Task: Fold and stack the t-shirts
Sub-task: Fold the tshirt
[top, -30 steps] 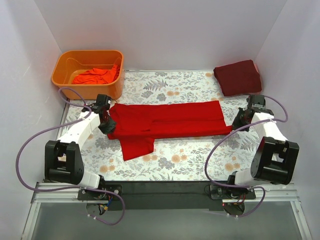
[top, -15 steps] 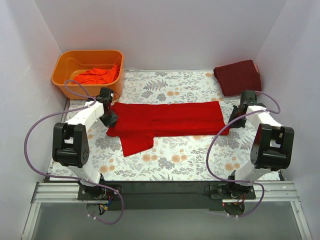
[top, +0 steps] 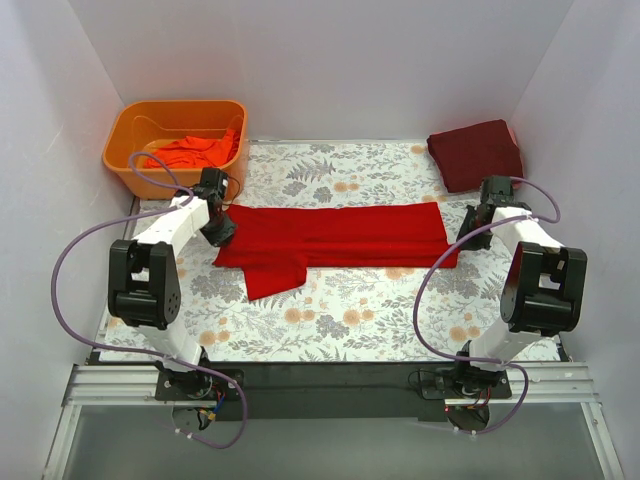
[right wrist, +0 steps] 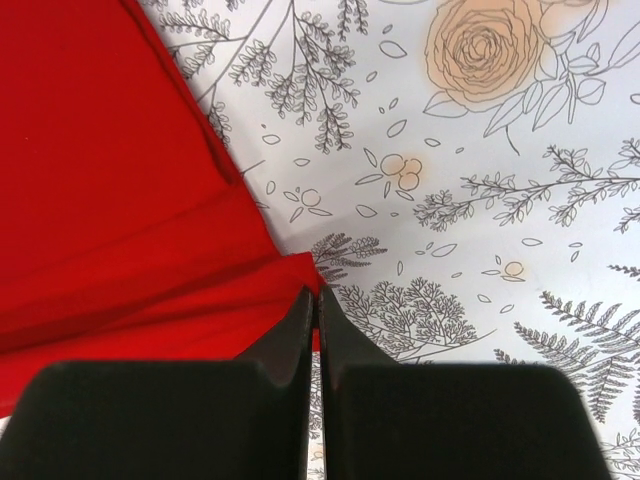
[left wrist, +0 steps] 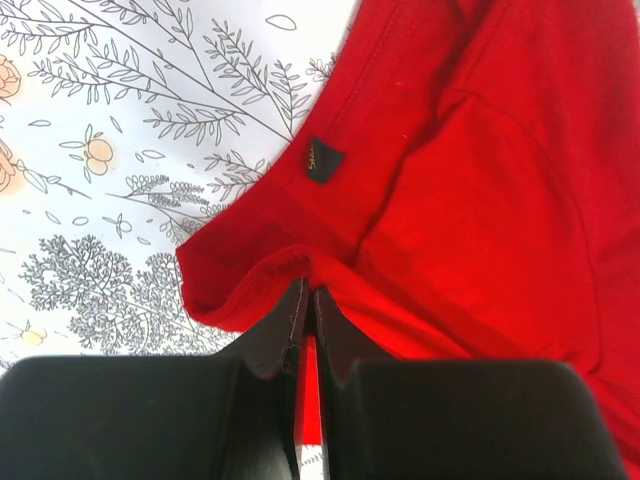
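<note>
A bright red t-shirt [top: 335, 236] lies stretched across the flowered table, folded lengthwise, one sleeve [top: 272, 279] sticking out toward the front. My left gripper [top: 222, 232] is shut on its collar end [left wrist: 290, 270]. My right gripper [top: 464, 236] is shut on its hem corner [right wrist: 300, 270]. A folded dark maroon t-shirt [top: 476, 153] lies at the back right. Orange-red t-shirts [top: 190, 151] lie crumpled in the tub.
An orange plastic tub [top: 130, 170] stands at the back left. White walls close the left, back and right sides. The flowered cloth [top: 350, 320] covers the table, with a black rail along the near edge.
The left gripper has moved slightly toward the back of the table, carrying the red shirt's end with it. The shirt otherwise lies much as before.
</note>
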